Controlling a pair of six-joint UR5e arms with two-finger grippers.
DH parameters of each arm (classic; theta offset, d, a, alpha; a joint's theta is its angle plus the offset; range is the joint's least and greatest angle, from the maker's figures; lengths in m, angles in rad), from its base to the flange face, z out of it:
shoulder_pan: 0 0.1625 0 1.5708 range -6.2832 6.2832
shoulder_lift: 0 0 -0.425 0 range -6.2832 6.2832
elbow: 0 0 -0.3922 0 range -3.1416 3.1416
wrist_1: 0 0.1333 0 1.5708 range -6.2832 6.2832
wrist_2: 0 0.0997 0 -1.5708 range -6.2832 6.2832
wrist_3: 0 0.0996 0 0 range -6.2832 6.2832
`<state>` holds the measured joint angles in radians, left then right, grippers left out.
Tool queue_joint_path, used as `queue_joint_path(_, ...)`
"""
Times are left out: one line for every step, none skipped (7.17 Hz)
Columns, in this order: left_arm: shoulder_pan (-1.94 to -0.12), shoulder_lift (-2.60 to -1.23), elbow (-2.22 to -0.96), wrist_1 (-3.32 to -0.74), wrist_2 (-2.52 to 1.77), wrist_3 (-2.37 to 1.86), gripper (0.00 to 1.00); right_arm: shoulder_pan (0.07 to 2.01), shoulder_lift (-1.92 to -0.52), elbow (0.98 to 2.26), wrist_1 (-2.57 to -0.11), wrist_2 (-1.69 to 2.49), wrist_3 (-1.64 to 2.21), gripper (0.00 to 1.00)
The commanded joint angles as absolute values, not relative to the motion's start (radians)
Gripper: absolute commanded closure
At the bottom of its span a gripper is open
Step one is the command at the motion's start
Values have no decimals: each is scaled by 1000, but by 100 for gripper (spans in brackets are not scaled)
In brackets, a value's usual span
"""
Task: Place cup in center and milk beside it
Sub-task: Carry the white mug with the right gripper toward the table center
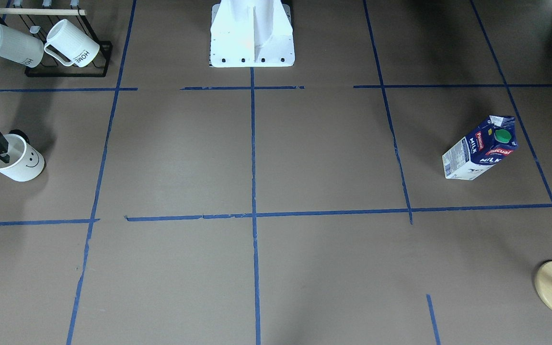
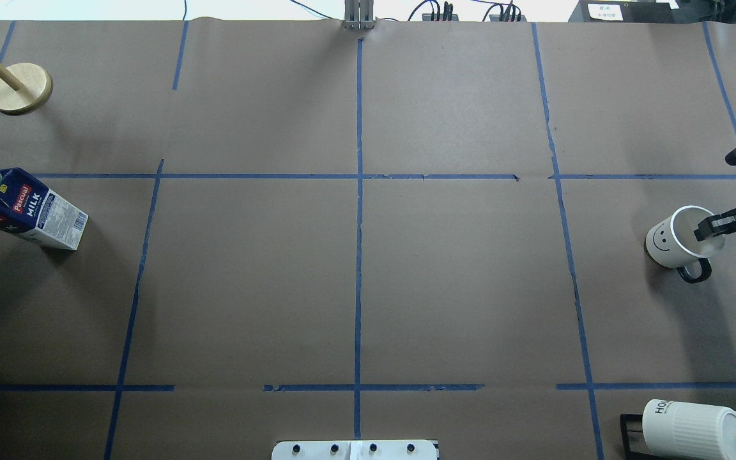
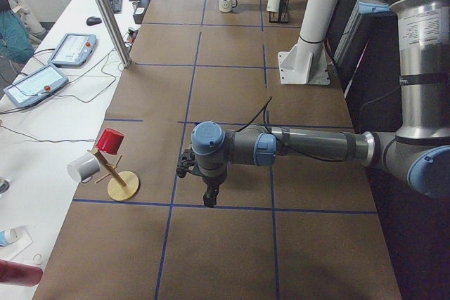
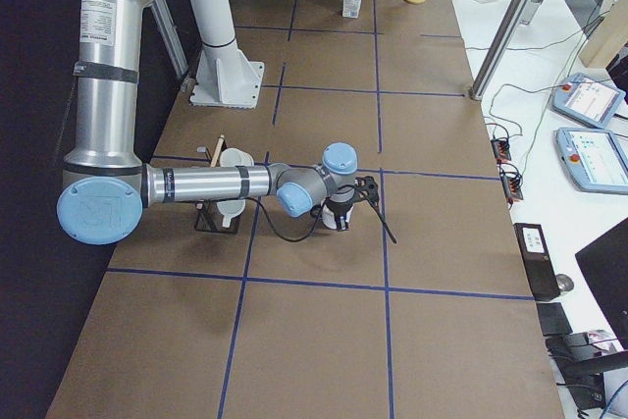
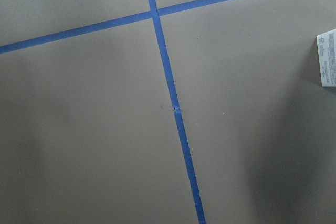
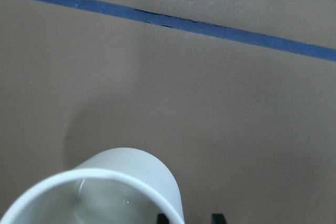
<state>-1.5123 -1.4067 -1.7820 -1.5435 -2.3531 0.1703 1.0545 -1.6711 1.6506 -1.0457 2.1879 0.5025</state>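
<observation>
Right gripper [image 2: 712, 227] straddles the cup [image 2: 665, 239] rim, jaws apart, not clamped. Left gripper [image 3: 209, 198]: can't tell its state. Milk [image 2: 29, 214] stands upright, far across the tabletop [image 2: 457, 287].

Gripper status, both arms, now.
Left gripper: cannot be told; it shows only in the side view.
Right gripper: open, straddling the wall of the cup, not clamped.

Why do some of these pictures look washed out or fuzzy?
Front-facing view: the white robot base is blown out by glare. Right wrist view: the cup sits so close that its rim looks soft. Overhead view: the milk carton throws a faint, soft-edged shadow beside it.
</observation>
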Motion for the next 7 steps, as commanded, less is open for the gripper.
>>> queue_joint_path(-1512,-1407,-1782,-1545,-2353,170,0,1054,-1652,1641,-1046,2189,505,99)
queue_joint_path(-1513,-1407,-1784,-1545,-2353,170,0,1055,-1631,1650,-1054,2198,509,100)
queue_joint_path(-1513,-1407,-1784,-1545,-2353,170,0,1055,-1588,1648,-1069,2210,561,100)
queue_joint_path(-1513,-1408,-1786,-1545,-2353,170,0,1055,-1507,1654,-1151,2215,615,100)
queue_joint_path(-1511,-1408,-1786,-1545,-2353,170,0,1039,-1397,1678,-1275,2218,677,100)
queue_joint_path(-1512,-1408,-1786,-1545,-2353,170,0,979,-1258,1681,-1399,2211,755,100)
queue_joint_path(-1513,-1408,-1786,-1546,-2353,170,0,892,-1145,1671,-1484,2183,838,100)
